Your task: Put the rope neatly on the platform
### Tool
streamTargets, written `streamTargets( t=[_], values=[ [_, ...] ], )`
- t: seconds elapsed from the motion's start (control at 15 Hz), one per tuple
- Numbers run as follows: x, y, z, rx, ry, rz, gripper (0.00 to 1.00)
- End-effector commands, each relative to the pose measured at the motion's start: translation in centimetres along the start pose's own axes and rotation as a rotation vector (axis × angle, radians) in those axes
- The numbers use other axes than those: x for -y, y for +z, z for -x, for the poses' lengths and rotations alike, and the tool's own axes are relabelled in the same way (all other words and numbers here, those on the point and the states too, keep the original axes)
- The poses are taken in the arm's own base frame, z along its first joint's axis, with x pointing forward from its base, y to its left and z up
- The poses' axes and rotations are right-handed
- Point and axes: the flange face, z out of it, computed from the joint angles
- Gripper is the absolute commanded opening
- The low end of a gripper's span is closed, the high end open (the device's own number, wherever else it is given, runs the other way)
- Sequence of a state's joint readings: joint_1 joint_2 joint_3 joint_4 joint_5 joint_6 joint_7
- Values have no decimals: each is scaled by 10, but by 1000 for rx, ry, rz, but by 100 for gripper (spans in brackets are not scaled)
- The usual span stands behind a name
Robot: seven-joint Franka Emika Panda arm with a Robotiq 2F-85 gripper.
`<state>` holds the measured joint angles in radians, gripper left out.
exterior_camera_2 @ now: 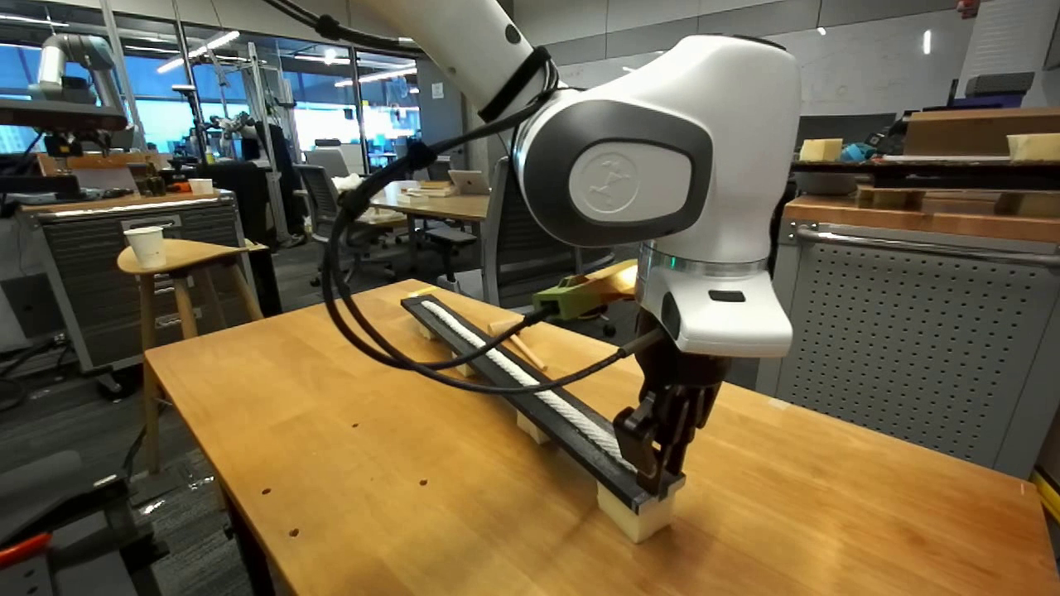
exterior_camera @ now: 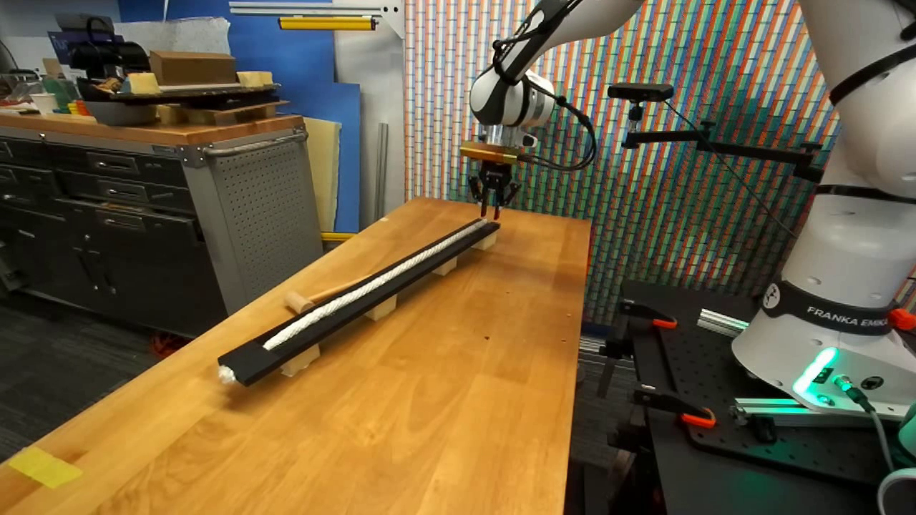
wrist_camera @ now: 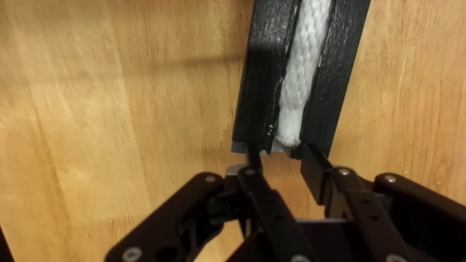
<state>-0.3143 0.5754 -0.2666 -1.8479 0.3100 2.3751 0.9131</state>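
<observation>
The white rope [exterior_camera: 379,282] lies straight along the middle of the long black platform [exterior_camera: 247,360]. Both also show in an exterior view, the rope [exterior_camera_2: 530,377] and the platform [exterior_camera_2: 598,462]. At the end away from the gripper, a white tuft pokes out past a black end piece. In the wrist view the rope [wrist_camera: 300,72] sits in a groove of the platform [wrist_camera: 264,80], its frayed end just inside the platform's end. My gripper [wrist_camera: 278,154] points down at this end, fingers parted with nothing between them. It also shows in both exterior views [exterior_camera: 490,214] [exterior_camera_2: 660,487].
Pale blocks [exterior_camera_2: 636,513] hold the platform above the wooden table [exterior_camera: 458,400]. A wooden mallet [exterior_camera: 299,302] lies beside the platform. Yellow tape [exterior_camera: 45,466] marks a table corner. A grey tool cabinet [exterior_camera: 265,200] stands beyond the table's edge. Black cables [exterior_camera_2: 397,356] loop from the arm.
</observation>
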Motion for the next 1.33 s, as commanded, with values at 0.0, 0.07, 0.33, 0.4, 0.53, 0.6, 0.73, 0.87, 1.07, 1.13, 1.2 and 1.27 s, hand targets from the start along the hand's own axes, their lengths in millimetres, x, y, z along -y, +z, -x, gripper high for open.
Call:
streamTargets(
  t=[0.0,0.07,0.33,0.4,0.53,0.6,0.73,0.87,1.07,1.13,1.2,1.27],
  values=[
    [-6,-9,-2,-16,18,-19,47],
    [-6,-10,-2,-18,19,-20,51],
    [-6,-18,0,-23,-6,-37,72],
    [-6,-24,1,-31,-19,-48,79],
    [-3,-40,5,-53,-59,-82,94],
    [-2,-49,9,-70,-97,-88,100],
    [-2,-69,19,-90,-203,-93,100],
    [-3,-87,30,-102,-321,-93,100],
    [-6,-112,44,-119,-481,-105,100],
    [-7,-119,47,-114,-532,-115,100],
    [6,-101,37,-114,-437,-106,100],
    [5,-105,38,-115,-447,-112,100]
  ],
)
